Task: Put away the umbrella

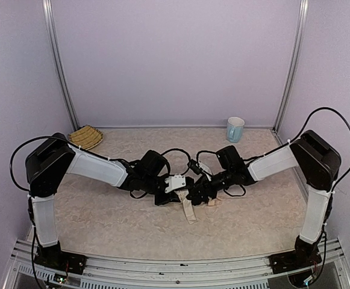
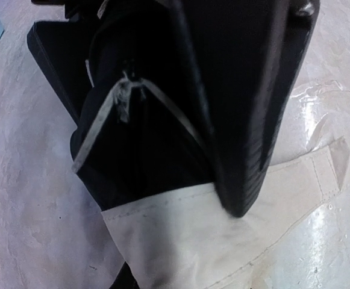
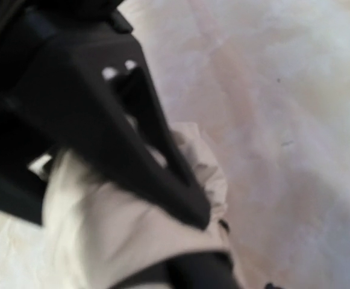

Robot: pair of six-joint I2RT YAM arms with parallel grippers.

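Observation:
The umbrella point(image 1: 189, 212) lies at the middle of the table, mostly hidden under both grippers; a cream strip of it sticks out toward the front. My left gripper point(image 1: 176, 196) is shut on it. In the left wrist view the cream fabric point(image 2: 181, 235) and a flat cream strap point(image 2: 319, 174) come out from under the black fingers point(image 2: 253, 150). My right gripper point(image 1: 197, 194) is opening at the crinkled cream canopy point(image 3: 102, 235), with a black finger point(image 3: 162, 174) pressed on it. That view is blurred. The shaft and handle are hidden.
A woven straw basket point(image 1: 85, 137) sits at the back left corner. A pale blue mug point(image 1: 235, 129) stands at the back right near the wall. Black cables loop over the table point(image 1: 102, 223) behind both wrists.

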